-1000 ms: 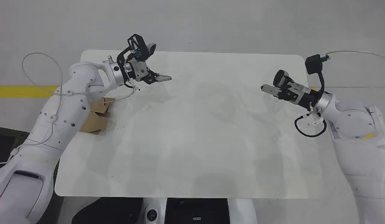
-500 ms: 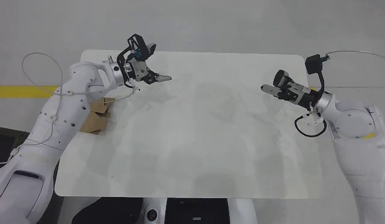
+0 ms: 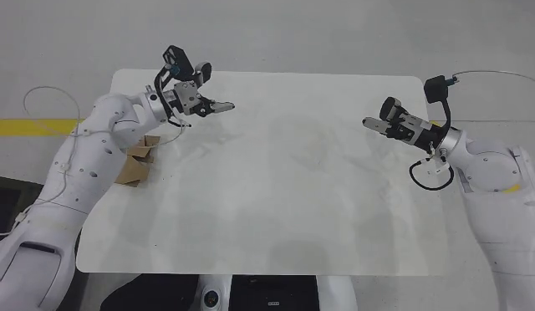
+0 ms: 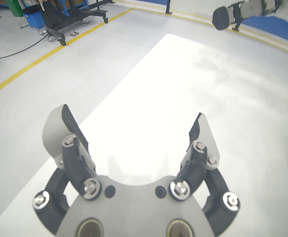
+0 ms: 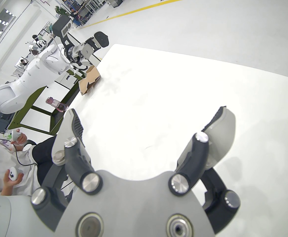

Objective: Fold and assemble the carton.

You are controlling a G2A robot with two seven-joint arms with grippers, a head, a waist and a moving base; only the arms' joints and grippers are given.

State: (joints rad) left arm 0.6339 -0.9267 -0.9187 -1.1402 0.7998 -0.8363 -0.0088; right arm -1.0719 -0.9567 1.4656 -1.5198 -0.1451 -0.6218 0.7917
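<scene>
The brown cardboard carton (image 3: 134,160) lies flat at the table's left edge, partly under the left arm; the right wrist view shows the carton (image 5: 89,80) hanging over that edge. My left gripper (image 3: 224,106) hovers open over the back left of the white table (image 3: 284,194), to the right of the carton and apart from it. Nothing sits between the left gripper's (image 4: 131,122) fingers. My right gripper (image 3: 369,123) stands open and empty over the table's right side, pointing left; in its own view the right gripper (image 5: 146,117) holds nothing.
The floor around the table has a yellow line (image 3: 33,127) at the left. A dark green frame (image 5: 35,104) stands beside the table's left edge. A seated person holding controllers (image 5: 10,173) is off the table's near side.
My left arm has shifted slightly back and to the left, its gripper still open. The right arm and the carton have not moved.
</scene>
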